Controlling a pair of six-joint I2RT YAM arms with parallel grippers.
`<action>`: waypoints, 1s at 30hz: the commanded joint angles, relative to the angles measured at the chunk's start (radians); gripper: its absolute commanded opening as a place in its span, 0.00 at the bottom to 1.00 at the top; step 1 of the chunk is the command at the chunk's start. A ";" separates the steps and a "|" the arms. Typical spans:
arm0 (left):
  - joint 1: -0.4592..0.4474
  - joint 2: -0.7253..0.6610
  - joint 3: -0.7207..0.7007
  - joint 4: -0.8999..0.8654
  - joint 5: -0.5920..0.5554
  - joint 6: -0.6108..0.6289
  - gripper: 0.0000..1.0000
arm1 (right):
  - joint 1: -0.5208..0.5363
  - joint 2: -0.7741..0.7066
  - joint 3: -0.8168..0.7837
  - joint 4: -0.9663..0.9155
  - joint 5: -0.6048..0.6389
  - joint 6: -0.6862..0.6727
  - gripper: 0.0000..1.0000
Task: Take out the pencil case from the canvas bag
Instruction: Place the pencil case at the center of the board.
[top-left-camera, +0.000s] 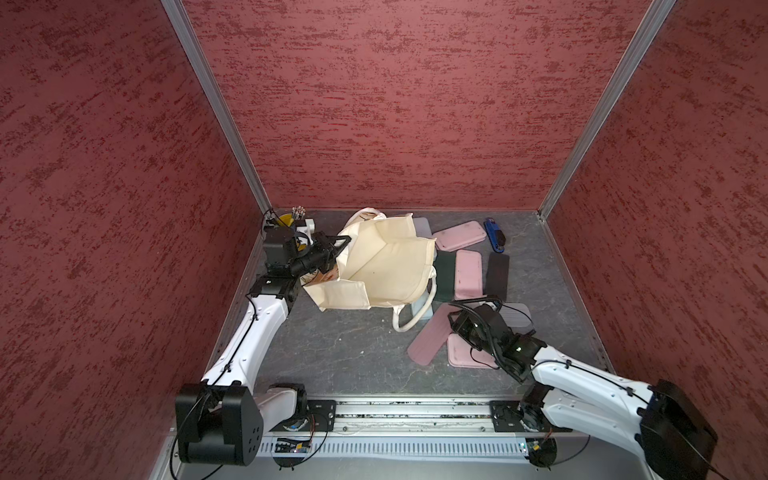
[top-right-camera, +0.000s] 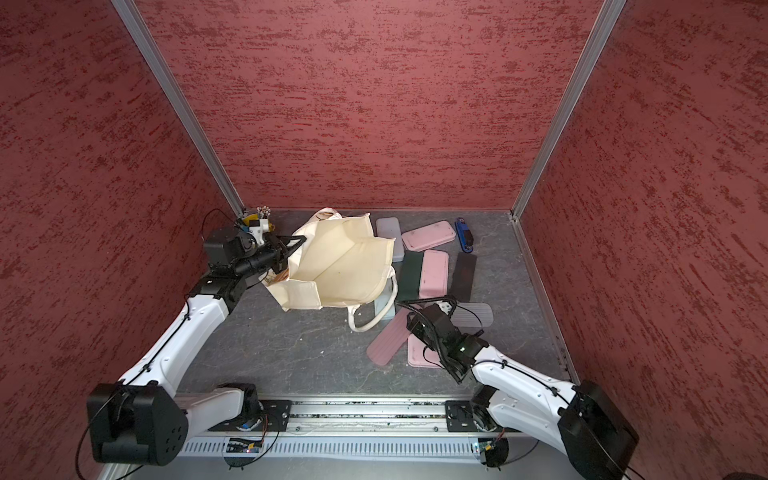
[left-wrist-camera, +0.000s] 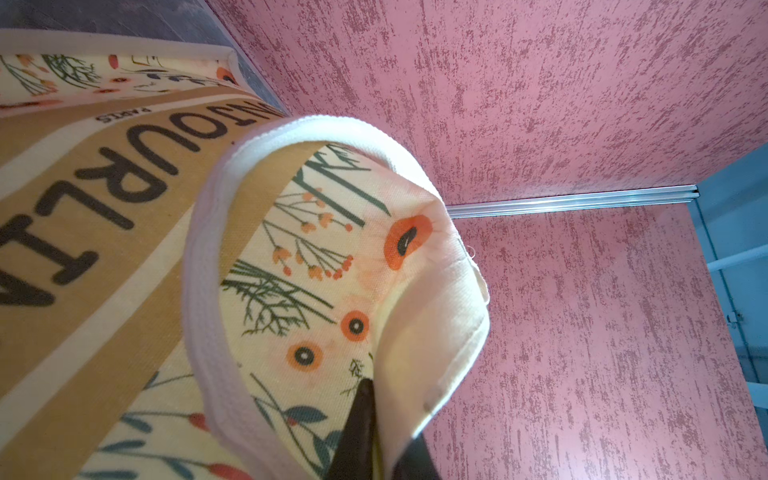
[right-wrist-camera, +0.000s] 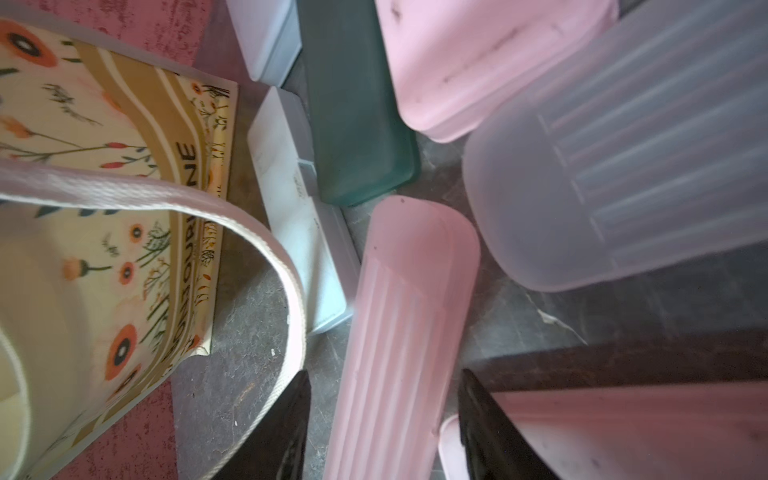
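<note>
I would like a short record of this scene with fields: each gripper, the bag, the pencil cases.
left gripper: shut on the rim of the canvas bag, holding it up
right gripper: open, fingers above the ribbed pink pencil case
other pencil cases: several, scattered on the table beside the bag
inside of the bag: visible, plain cream

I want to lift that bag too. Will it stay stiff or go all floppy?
Probably floppy: the canvas bag creases and sags where the left gripper pinches its rim. Likely light, since that one pinch seems to hold the rim up. Its handle droops onto the table and may drag.
</note>
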 joint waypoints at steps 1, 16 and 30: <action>-0.009 0.013 0.035 -0.015 0.005 0.023 0.02 | -0.004 -0.047 0.057 0.027 0.026 -0.130 0.58; -0.017 0.063 0.064 0.013 0.028 0.017 0.02 | -0.004 0.162 0.222 0.383 -0.233 -0.270 0.61; -0.016 0.070 0.083 0.030 0.037 0.005 0.02 | -0.005 0.300 0.251 0.385 -0.213 -0.167 0.56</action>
